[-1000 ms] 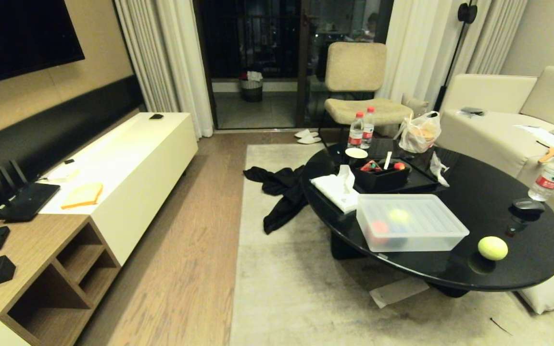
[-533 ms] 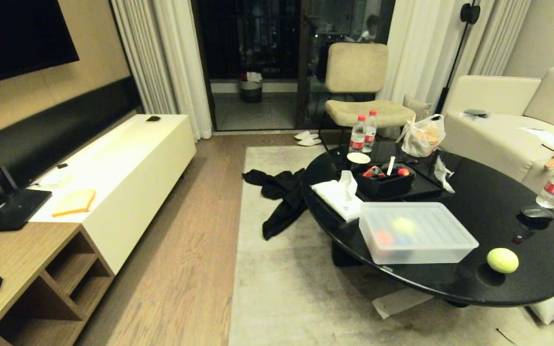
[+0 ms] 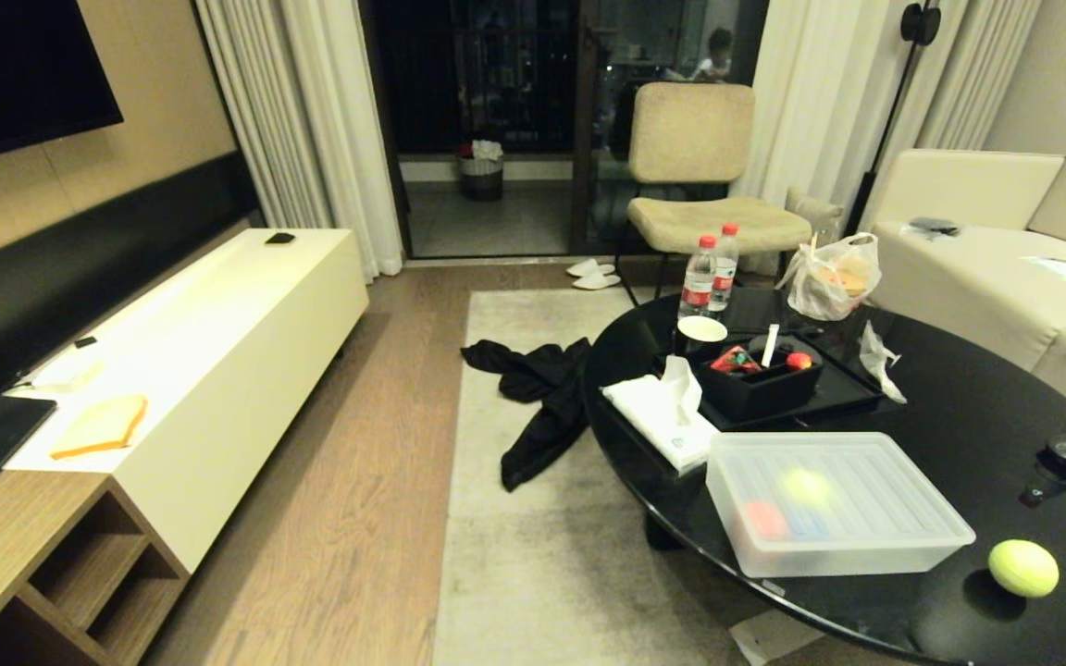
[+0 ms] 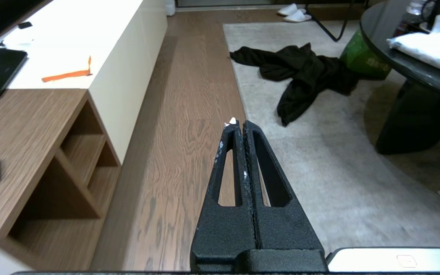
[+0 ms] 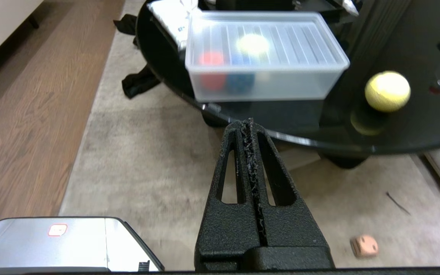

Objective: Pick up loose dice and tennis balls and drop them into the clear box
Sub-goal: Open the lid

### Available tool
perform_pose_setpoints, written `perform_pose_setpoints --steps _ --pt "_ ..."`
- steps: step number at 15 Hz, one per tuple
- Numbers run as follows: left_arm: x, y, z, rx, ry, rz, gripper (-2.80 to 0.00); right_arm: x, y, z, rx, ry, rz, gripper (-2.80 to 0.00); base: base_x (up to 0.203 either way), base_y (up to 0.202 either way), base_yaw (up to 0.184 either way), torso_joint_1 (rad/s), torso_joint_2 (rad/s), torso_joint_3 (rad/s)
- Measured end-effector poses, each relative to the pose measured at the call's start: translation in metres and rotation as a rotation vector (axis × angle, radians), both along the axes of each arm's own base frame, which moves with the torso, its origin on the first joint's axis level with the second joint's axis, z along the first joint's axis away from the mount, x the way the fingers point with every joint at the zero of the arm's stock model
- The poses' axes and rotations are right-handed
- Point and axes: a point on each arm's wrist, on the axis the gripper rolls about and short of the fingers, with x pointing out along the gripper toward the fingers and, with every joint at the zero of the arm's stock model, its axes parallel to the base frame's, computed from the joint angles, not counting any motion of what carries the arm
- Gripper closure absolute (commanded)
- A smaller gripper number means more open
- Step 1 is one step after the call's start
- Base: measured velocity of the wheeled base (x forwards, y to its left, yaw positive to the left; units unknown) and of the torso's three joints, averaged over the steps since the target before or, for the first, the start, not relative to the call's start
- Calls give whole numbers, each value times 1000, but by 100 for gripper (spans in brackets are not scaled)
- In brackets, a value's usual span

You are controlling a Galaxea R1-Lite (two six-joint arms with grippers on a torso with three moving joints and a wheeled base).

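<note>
The clear box (image 3: 838,504) (image 5: 266,53) sits lidded near the front edge of the black round table (image 3: 949,407); a red die, a blue die and a yellow-green ball show dimly through it. A loose tennis ball (image 3: 1022,567) (image 5: 387,91) lies on the table to the box's right. A cream die (image 5: 364,246) lies on the rug below the table edge. Neither arm shows in the head view. My left gripper (image 4: 239,123) is shut and empty over the wood floor. My right gripper (image 5: 248,123) is shut and empty over the rug, short of the table edge.
A black tray (image 3: 760,379) with small items, a tissue pack (image 3: 663,416), two water bottles (image 3: 709,273), a cup and a bag crowd the table's far side. Black cloth (image 3: 538,393) lies on the rug. A low cabinet (image 3: 172,370) runs along the left; a sofa (image 3: 986,250) stands right.
The whole head view has shifted: the table, box and ball now sit lower and further right and look larger, so the camera has moved toward them. Nothing on the table has moved.
</note>
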Motion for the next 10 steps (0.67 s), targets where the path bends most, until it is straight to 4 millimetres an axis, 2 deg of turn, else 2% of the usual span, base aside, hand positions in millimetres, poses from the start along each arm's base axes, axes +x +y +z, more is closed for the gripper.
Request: perform_pose_setpoints --steps 3,5,10 --pt "0 0 0 0 0 0 0 0 0 0 0 0 0 0 174 0 13 2 3 3" --pt "0 0 0 0 0 0 0 0 0 0 0 0 -1 0 188 0 -66 7 6 6" --pt "0 0 0 0 0 -1 0 0 0 0 0 1 0 0 0 0 0 0 0 0"
